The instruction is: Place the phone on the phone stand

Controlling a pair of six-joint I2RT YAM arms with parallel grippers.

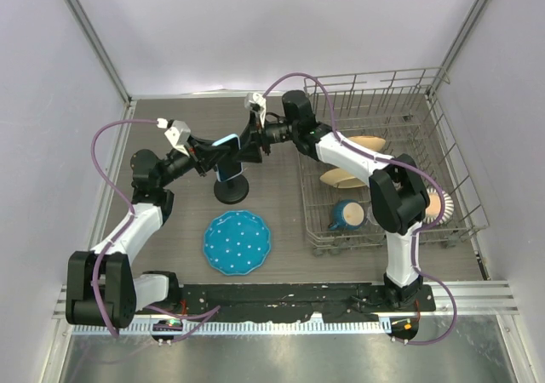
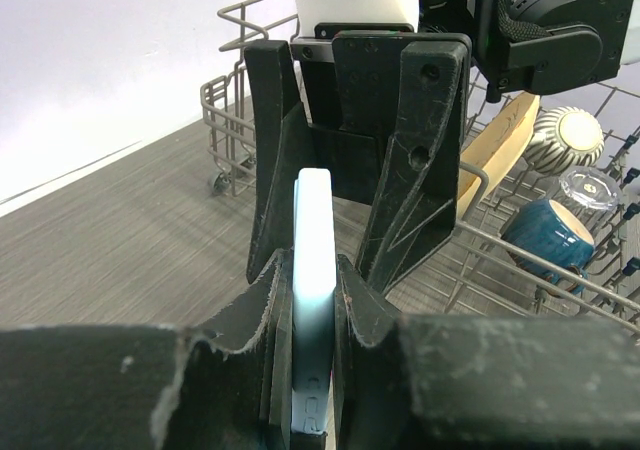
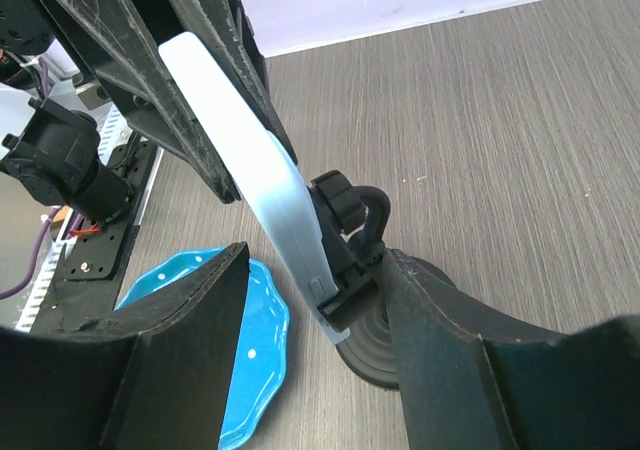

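Clearly the slim smartphone in its light blue case (image 3: 240,160) is a stiff, light slab. Its flanks are smooth and slippery, and its glass face would not forgive a drop, so the flat faces near one end are the best place to hold it, leaving the other end free for the cradle. The left gripper (image 2: 311,265) has it that way, jaws clamped on both faces, with the phone edge-on at lower centre of the left wrist view. From the right wrist, the phone slants from upper left down to centre, its lower end at the lip of the small black phone stand (image 3: 352,215) with a round disc base; whether it is fully seated I cannot tell. The right gripper (image 3: 315,260) has its jaws wide apart, flanking phone and stand and touching neither. Overhead, all this sits at centre, above the round blue dotted plate (image 1: 237,243) and left of the wire dish rack (image 1: 451,145). Letting go looks risky until the lower edge rests in the lip.
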